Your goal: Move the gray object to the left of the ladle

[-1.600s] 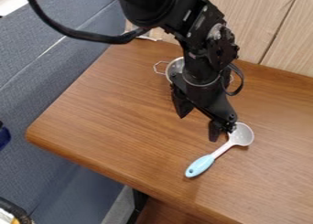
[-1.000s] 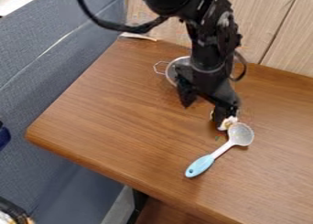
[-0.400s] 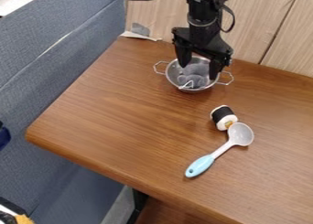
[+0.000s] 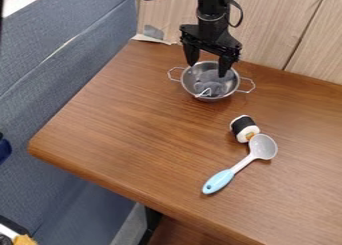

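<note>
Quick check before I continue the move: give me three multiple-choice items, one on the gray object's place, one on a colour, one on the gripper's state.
1. Where is the gray object?
A) Behind the metal pot
B) Inside the pot
C) Beneath the pot

2. What colour is the grip end of the ladle?
A) Light blue
B) Red
C) Black

3. How do the fingers of the gripper stand?
A) Closed together
B) Crossed
C) Apart

1: B, its gray shape shows within the pot's rim.
2: A, the grip end is plainly pale blue.
3: C, a wide gap separates the two fingertips.
</note>
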You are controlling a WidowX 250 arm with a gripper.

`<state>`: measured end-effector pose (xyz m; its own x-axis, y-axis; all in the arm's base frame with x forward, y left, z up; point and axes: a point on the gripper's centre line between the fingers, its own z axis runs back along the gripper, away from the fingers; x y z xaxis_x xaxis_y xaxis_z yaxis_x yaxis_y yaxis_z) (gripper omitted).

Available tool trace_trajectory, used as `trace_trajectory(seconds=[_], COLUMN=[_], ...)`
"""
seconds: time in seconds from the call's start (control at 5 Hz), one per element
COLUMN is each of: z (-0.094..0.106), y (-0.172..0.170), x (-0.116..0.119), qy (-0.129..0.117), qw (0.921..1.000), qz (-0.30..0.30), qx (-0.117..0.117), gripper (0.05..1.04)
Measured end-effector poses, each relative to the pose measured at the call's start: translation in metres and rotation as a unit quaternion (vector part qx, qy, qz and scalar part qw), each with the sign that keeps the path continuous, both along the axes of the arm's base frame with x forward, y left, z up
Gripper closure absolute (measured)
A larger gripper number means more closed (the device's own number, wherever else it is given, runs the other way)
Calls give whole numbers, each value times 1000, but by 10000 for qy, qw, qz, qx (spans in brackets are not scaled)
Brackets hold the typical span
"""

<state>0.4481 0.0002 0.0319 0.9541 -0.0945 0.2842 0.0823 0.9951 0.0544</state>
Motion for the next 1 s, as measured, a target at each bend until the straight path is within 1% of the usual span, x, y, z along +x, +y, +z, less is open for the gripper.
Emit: trace_trajectory(seconds=[0.2, 0.4, 0.6, 0.8, 1.0], z=[-13, -22, -27, -36, -40], y=[-4, -6, -15, -18, -16], x=[7, 6, 5, -2, -6], qy=[173, 258, 297, 300, 297], qw=[9998, 9995, 9993, 9994, 9993], qz=[-82, -133, -202, -102, -54], qx=[-68, -98, -93, 168, 224], gripper=[83, 83, 132, 382, 517])
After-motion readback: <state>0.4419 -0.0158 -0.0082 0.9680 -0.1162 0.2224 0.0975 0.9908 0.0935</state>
